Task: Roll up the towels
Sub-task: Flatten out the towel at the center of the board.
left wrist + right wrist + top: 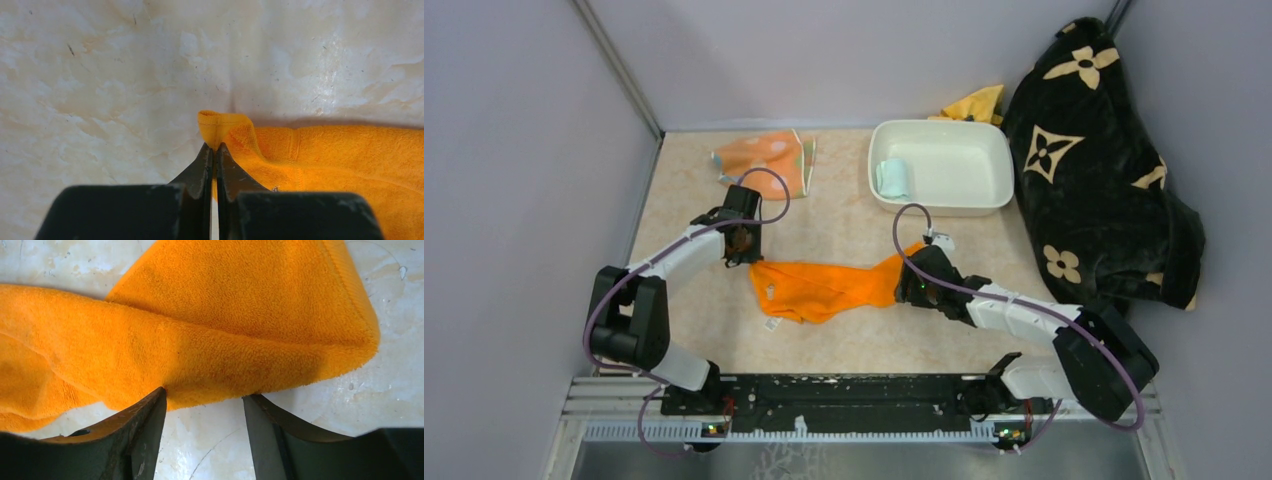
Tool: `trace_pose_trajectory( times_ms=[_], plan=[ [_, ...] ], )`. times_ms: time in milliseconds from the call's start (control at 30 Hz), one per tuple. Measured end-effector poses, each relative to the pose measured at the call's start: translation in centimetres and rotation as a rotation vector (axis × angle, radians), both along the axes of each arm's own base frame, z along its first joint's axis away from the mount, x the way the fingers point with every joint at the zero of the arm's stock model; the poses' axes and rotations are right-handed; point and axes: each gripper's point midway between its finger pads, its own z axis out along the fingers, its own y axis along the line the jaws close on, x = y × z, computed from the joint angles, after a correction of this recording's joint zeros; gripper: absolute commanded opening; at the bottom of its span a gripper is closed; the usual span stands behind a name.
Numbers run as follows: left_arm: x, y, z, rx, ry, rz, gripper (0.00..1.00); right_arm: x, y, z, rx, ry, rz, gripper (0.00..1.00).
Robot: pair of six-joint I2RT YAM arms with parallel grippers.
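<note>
Orange towel lies crumpled on the counter, just nearer than the white dish. Left claw is clenched on its hemmed corner. Right claw is released, jaws apart at the folded end closest to the dish. Best now: bite that edge firmly, then draw both ends apart and flat before rolling.

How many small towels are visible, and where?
4: the mint towel in the white tub, the dotted towel at the far left, the orange towel in the middle, the yellow towel behind the tub. More may be hidden.
</note>
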Motion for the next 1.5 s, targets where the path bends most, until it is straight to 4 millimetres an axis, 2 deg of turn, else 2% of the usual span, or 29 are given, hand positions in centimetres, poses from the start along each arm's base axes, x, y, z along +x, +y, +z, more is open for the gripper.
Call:
trace_pose_trajectory(
  times_ms=[67,133,167,267,333,367,433,500,533,567,633,667,700,767,833,967,1067,1167,1267,1367,1500],
  plan=[
    [0.0,0.0,0.0,-0.001,0.0,0.0,0.01,0.1,0.0,-0.3,0.012,-0.012,-0.011,0.32],
    [0.0,0.0,0.0,-0.001,0.0,-0.001,0.0,0.3,0.0,-0.6,0.015,-0.022,-0.019,0.04],
    [0.0,0.0,0.0,-0.002,-0.001,-0.001,0.0,0.3,-0.1,-0.7,0.008,-0.024,-0.018,0.0],
    [-0.2,0.0,0.6,-0.005,-0.011,0.0,0.0,0.3,-0.9,-0.2,-0.035,-0.017,-0.033,0.0],
    [-0.5,0.1,1.7,-0.01,-0.024,0.005,0.0,0.4,-1.3,1.7,-0.074,-0.011,-0.025,0.0],
    [-0.7,0.2,2.5,-0.015,-0.035,0.008,0.0,0.5,-1.4,3.0,-0.088,-0.015,-0.02,0.0],
    [-0.7,0.1,4.8,-0.034,-0.075,0.015,0.0,0.9,-1.4,7.7,-0.114,-0.031,0.004,0.0],
    [-0.6,-0.2,7.9,-0.068,-0.14,0.014,0.0,1.2,-1.3,12.6,-0.119,-0.06,0.032,0.0],
    [-0.6,-0.4,9.6,-0.092,-0.183,0.008,0.0,1.1,-1.5,16.0,-0.125,-0.075,0.056,0.0],
    [-0.6,-0.6,10.9,-0.111,-0.216,0.002,0.0,1.1,-1.5,17.2,-0.124,-0.084,0.065,0.02],
    [-1.0,-0.9,13.2,-0.153,-0.279,-0.011,0.0,0.5,-2.1,19.7,-0.159,-0.067,0.096,0.18],
    [-1.3,-1.0,13.9,-0.167,-0.297,-0.015,0.0,0.5,-2.2,20.5,-0.173,-0.063,0.106,0.25],
    [-1.5,-1.0,14.2,-0.174,-0.305,-0.018,0.0,0.6,-2.4,20.9,-0.196,-0.056,0.115,0.28],
    [-1.7,-0.9,14.0,-0.172,-0.305,-0.016,0.0,1.1,-2.7,20.5,-0.252,-0.041,0.122,0.35],
    [-1.8,-0.7,12.9,-0.154,-0.276,-0.005,0.02,2.0,-3.3,19.1,-0.316,-0.011,0.12,0.4],
    [-1.6,0.1,9.2,-0.085,-0.174,0.028,0.04,4.4,-4.6,15.5,-0.395,0.033,0.096,0.42],
    [-1.1,0.7,6.9,-0.037,-0.122,0.049,0.04,4.9,-4.4,13.2,-0.401,0.043,0.136,0.43],
    [-0.4,1.0,5.4,-0.007,-0.096,0.064,0.04,4.2,-3.0,10.9,-0.383,0.044,0.226,0.46],
    [0.2,1.1,4.2,0.015,-0.078,0.072,0.04,2.1,-2.0,7.8,-0.386,0.066,0.321,0.46],
    [0.5,1.3,3.4,0.031,-0.072,0.079,0.04,0.0,-2.2,4.9,-0.381,0.119,0.327,0.45],
    [0.3,1.5,2.7,0.039,-0.071,0.083,0.04,-1.7,-3.1,2.4,-0.334,0.167,0.229,0.4]
  ],
)
